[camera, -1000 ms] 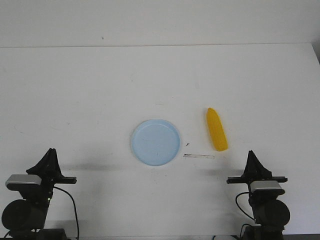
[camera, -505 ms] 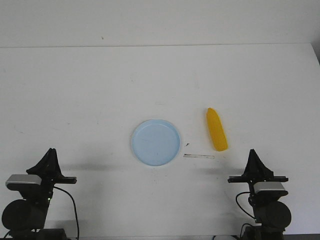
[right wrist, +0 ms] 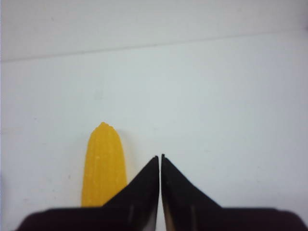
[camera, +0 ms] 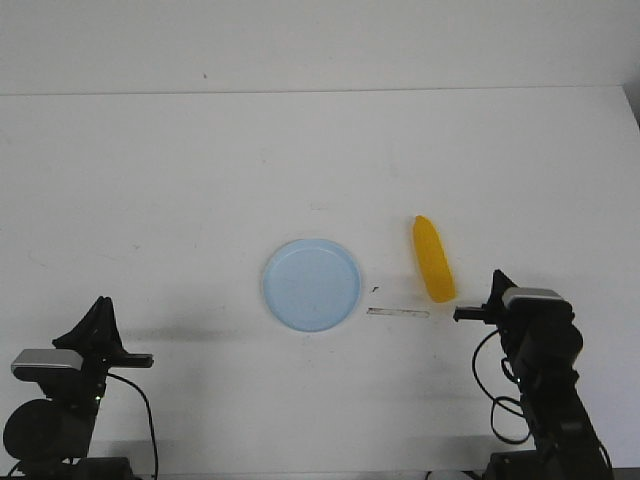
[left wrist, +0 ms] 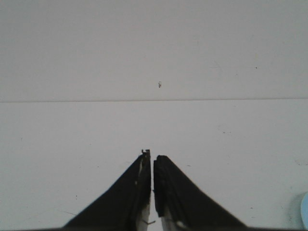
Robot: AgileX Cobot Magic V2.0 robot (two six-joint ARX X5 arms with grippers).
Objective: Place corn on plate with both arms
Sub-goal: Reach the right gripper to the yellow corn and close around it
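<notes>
1. The corn (camera: 433, 259) is lying flat on the white tabletop (camera: 180, 180), just right of the plate (camera: 311, 284), not touching it.
2. The right claw (right wrist: 160, 157) is sitting near the corn's near end, tips pressed together, gripping nothing.
3. The left claw (left wrist: 152, 154) is resting well left of the plate, nearly closed and gripping nothing.
4. A thin strip (camera: 397, 313) is lying between plate and right claw.

The front view looks forward over the whole table (camera: 150, 180); both wrist views skim low across it, close.
</notes>
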